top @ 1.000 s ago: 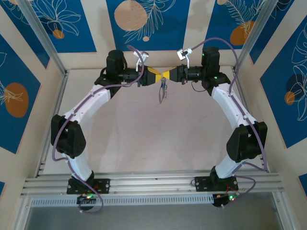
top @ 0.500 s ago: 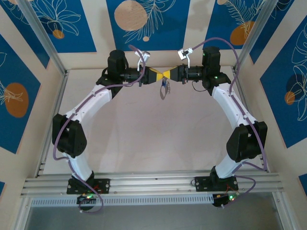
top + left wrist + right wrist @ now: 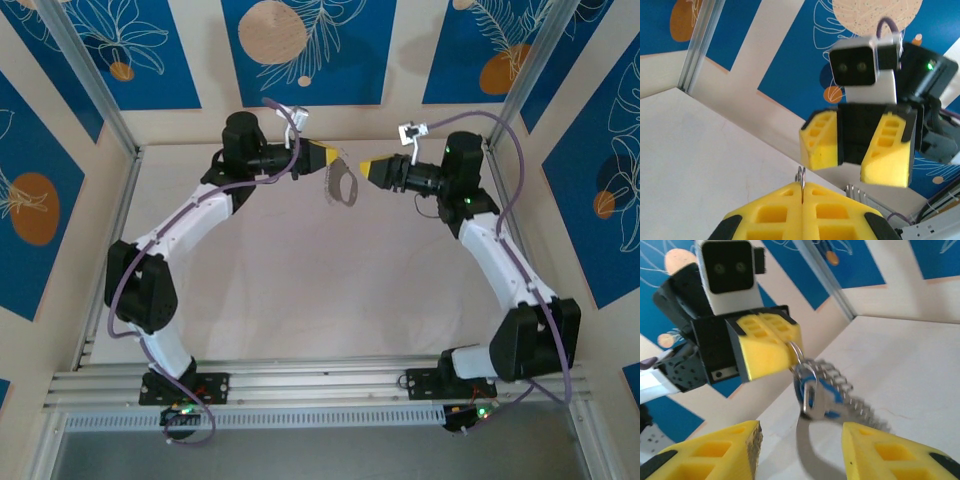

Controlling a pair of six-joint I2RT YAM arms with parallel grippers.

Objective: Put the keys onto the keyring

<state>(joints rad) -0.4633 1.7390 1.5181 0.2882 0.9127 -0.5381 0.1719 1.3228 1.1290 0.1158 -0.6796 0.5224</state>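
The left fingers [image 3: 320,156] are clamped on the top of the keyring [image 3: 342,186], which hangs lengthwise down above the tabletop [image 3: 300,290] near its far edge, the key [image 3: 812,400] against it. The right fingers [image 3: 376,168] stand apart just beside it.

The table [image 3: 300,290] is a pale, off-white matte board that runs from the aluminium rail [image 3: 320,380] at its near edge away to the foot of the blue-patterned back wall. Two black arm bases are bolted on that rail, the left base [image 3: 185,385] toward the rail's left end and the right base [image 3: 450,382] right of the rail's middle. A slimmer aluminium strip [image 3: 112,230] borders the table's left side, meeting the rail at its left end.
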